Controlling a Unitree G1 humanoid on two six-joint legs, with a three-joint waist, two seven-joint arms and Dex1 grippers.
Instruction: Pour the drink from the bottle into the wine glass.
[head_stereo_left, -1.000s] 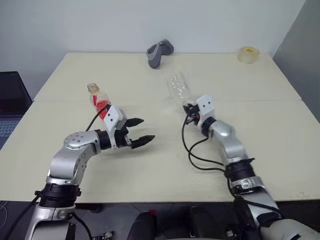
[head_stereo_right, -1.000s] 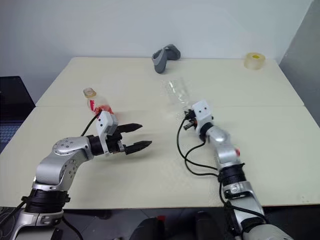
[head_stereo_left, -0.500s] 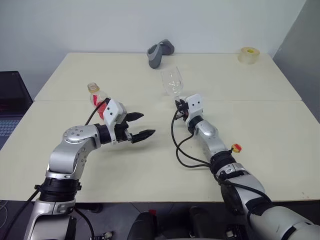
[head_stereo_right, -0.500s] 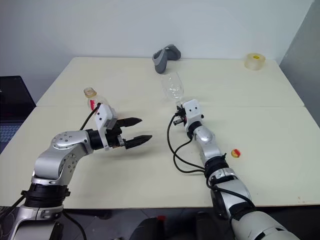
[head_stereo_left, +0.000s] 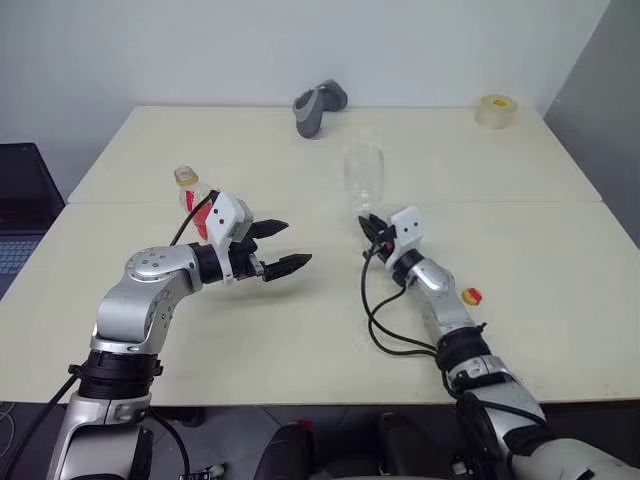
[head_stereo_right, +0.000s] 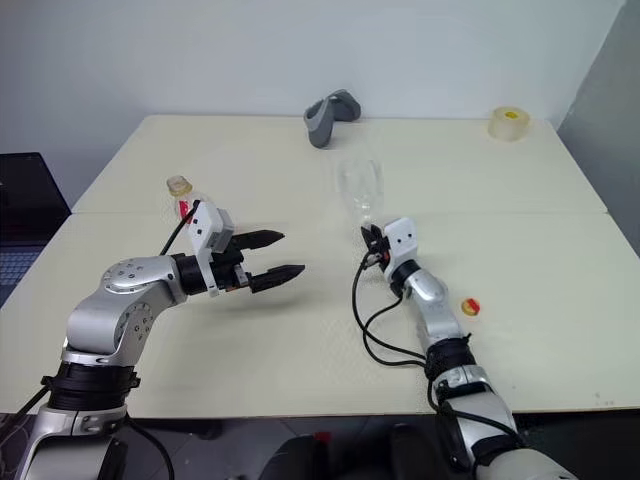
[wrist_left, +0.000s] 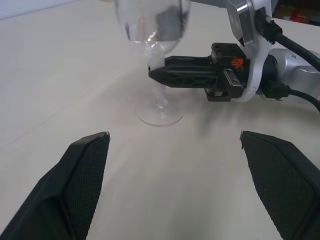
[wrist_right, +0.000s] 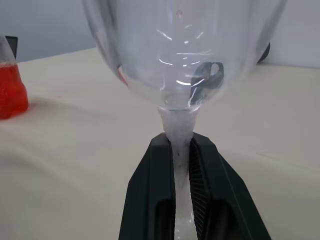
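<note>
Since a second ago, the wine glass (head_stereo_left: 364, 172) has swung from leaning away to the left to standing upright, and its round foot now rests on the worktop (head_stereo_left: 540, 250), as my left wrist view shows. My right tool (wrist_right: 181, 150) is pinched narrow on the stem, just under the bowl, with one black finger on each side of it. The bowl looks clear, with no red in it that I can see.

My left tool (head_stereo_left: 282, 248) has barely shifted; it hovers above the worktop with its two black fingers spread wide and nothing between them, pointing across toward the glass and well apart from it.

Just behind my left tool stands the bottle (head_stereo_left: 194, 199), upright on the worktop, its yellowish neck open. The drink (wrist_right: 11, 93) shows bright red through the clear plastic.

Near my right forearm a small red and yellow thing (head_stereo_left: 472, 295) lies on the worktop. At the far edge sit a grey object (head_stereo_left: 319, 105) and a roll of tape (head_stereo_left: 496, 109), both well away from the glass.
</note>
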